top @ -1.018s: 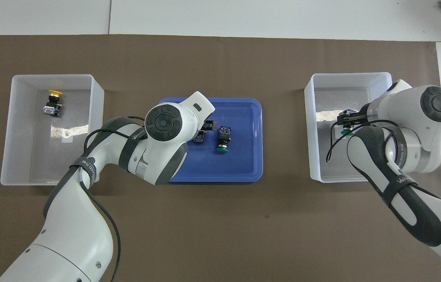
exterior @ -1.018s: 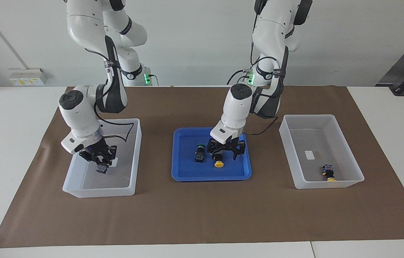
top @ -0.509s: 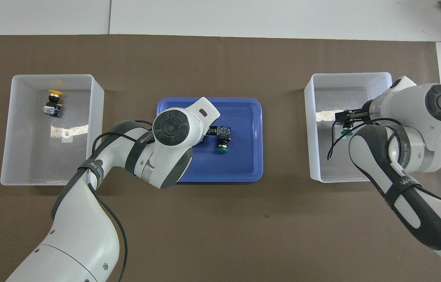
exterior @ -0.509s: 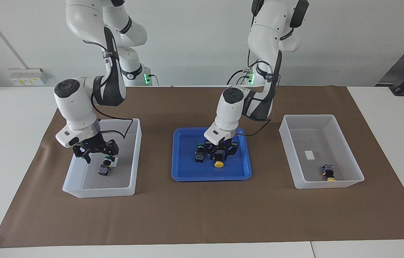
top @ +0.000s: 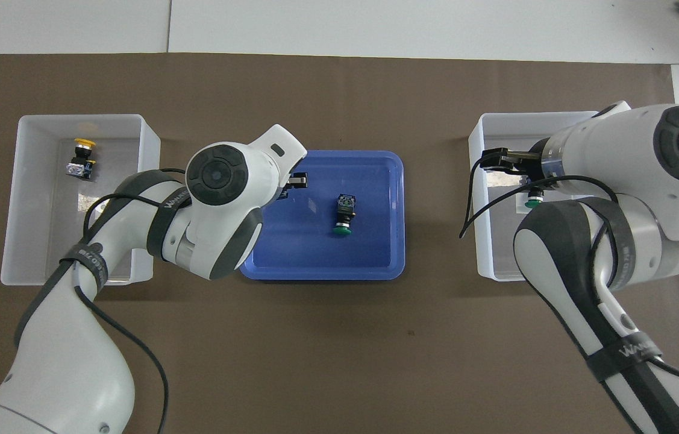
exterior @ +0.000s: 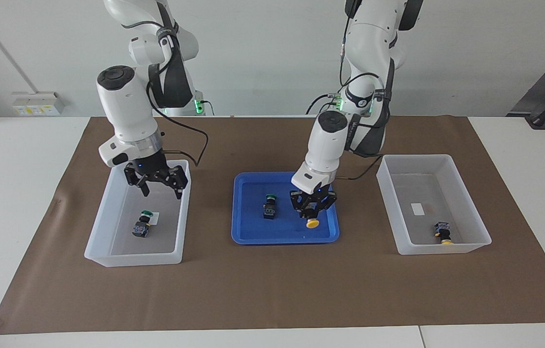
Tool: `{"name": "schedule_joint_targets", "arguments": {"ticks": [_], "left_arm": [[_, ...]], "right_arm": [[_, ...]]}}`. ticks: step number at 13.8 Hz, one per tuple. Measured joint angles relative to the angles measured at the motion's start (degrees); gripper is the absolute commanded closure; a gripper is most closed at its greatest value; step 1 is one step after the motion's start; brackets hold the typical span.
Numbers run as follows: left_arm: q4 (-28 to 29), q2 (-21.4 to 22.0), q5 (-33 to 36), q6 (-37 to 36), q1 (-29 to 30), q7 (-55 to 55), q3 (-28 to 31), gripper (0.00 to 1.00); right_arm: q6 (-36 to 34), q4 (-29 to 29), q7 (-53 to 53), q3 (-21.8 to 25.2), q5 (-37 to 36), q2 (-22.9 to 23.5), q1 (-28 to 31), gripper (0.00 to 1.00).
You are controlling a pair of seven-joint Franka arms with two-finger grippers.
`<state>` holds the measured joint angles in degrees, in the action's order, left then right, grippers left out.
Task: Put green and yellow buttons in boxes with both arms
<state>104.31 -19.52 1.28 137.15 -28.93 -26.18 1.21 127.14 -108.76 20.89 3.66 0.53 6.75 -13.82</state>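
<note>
R tool (exterior: 157, 180) let go of green button (exterior: 140, 226), now lying in box (exterior: 108, 251), & rose above it, fingers spread. L tool (exterior: 313, 205) closed on yellow button (exterior: 312, 222) & lifted it off blue tray (exterior: 253, 238), shifting toward L arm's end.

- 2 green buttons (exterior: 269, 207) (exterior: 141, 225)
- 2 yellow buttons (exterior: 312, 218) (exterior: 443, 233)
- 2 clear boxes (exterior: 183, 212) (exterior: 388, 203)
- 1 blue tray (exterior: 253, 237)
- 2 end effectors (exterior: 158, 186) (exterior: 314, 210)
</note>
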Motion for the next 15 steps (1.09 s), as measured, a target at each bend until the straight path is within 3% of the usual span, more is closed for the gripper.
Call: {"name": "schedule_joint_targets", "arguments": {"ticks": [3, 5, 9, 15], "left_arm": [[0.12, 6.14, 0.07, -6.0, 5.91, 7.44, 0.27, 1.0], [0.3, 7.41, 0.1, -6.69, 10.45, 11.45, 0.38, 1.0], [1.74, 7.09, 0.11, -3.45, 19.3, 19.68, 0.35, 1.0], [4.35, 5.07, -2.6, 0.98, 26.14, 32.62, 0.14, 1.0]], "right_arm": [[1.28, -0.03, 8.89, -0.18, 0.0, 2.43, -6.25, 0.0], [4.61, 0.01, 13.15, -0.24, 0.0, 5.0, -10.23, 0.0], [8.74, 2.45, 18.9, -0.29, 0.01, 9.85, -15.95, 0.0], [19.25, 3.73, 19.44, -0.28, -3.42, 17.97, -20.73, 0.0]]}}
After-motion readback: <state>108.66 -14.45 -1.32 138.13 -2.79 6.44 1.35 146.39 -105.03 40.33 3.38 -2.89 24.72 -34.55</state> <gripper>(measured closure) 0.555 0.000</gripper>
